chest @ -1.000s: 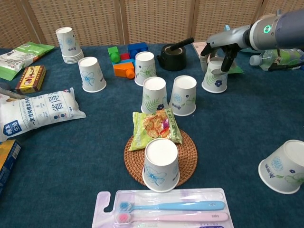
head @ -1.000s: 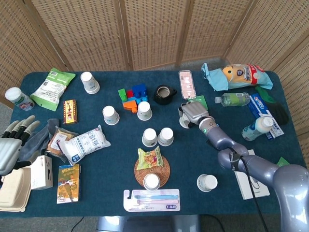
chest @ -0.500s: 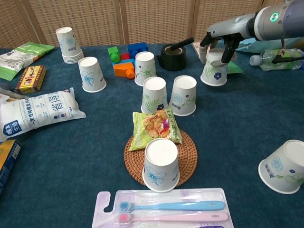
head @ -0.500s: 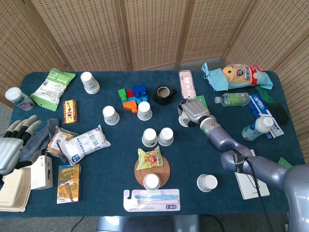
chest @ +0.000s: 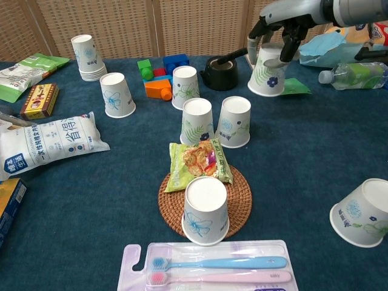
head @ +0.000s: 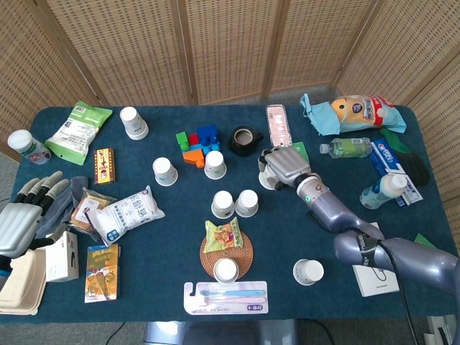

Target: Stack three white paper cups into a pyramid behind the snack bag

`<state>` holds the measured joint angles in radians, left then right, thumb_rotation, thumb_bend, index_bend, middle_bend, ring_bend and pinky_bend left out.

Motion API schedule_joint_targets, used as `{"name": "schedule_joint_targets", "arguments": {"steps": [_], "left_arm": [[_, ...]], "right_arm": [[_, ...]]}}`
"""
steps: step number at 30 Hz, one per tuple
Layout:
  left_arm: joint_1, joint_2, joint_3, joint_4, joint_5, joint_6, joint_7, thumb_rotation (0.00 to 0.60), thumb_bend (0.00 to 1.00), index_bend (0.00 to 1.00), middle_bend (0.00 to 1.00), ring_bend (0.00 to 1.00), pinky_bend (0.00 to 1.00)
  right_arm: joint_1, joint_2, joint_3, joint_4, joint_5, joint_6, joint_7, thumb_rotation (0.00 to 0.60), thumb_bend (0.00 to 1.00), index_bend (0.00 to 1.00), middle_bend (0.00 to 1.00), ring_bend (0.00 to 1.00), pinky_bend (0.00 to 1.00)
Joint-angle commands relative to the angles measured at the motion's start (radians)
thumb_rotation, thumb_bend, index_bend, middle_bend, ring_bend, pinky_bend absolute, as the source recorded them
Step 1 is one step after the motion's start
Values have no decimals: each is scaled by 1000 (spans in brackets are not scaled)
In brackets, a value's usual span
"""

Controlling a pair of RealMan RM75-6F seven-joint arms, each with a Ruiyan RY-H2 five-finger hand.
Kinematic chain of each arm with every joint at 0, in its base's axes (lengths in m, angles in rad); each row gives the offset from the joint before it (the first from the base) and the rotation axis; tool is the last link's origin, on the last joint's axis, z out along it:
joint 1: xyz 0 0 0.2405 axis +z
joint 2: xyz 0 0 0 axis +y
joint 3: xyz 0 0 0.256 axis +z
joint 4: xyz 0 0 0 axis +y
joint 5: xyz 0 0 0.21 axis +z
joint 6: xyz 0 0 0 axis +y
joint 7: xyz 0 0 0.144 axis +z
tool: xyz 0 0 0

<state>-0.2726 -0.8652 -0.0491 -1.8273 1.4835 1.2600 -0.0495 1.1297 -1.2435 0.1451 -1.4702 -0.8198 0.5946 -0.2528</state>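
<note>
Centrally, the blue table [chest: 315,157] carries a round woven mat [chest: 239,200], on which the snack bag [chest: 197,162] lies. Just behind the bag, two inverted white paper cups [chest: 198,120] [chest: 235,121] stand side by side. Right hand [chest: 280,19], raised above the table toward the far right, grips a third inverted cup [chest: 267,71] from above, fingers closed round its base. Left hand [head: 25,214] is held above the table's left edge, fingers extended and apart, holding nothing.
</note>
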Motion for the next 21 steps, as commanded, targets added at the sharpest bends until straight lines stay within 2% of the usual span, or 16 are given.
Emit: {"name": "schedule_joint_targets", "arguments": {"steps": [1,9,21], "left_arm": [[-1,-2,0,3,1,-1,-2,600,428,0,0,0,27],[-2,-2,-1,10,5,3,-11,600,428,0,0,0,27],[-4,-8,3,21,6,-2,-19,600,428,0,0,0,27]], "right_arm": [[16,28,3,-45,29,20,-26,600,498,388,275,248,599],[36,65,4,-141,64,52,-57,600,499,386,275,248,598],[59,92,17,-264,57,63,-57,600,498,384,275,248,599]]}}
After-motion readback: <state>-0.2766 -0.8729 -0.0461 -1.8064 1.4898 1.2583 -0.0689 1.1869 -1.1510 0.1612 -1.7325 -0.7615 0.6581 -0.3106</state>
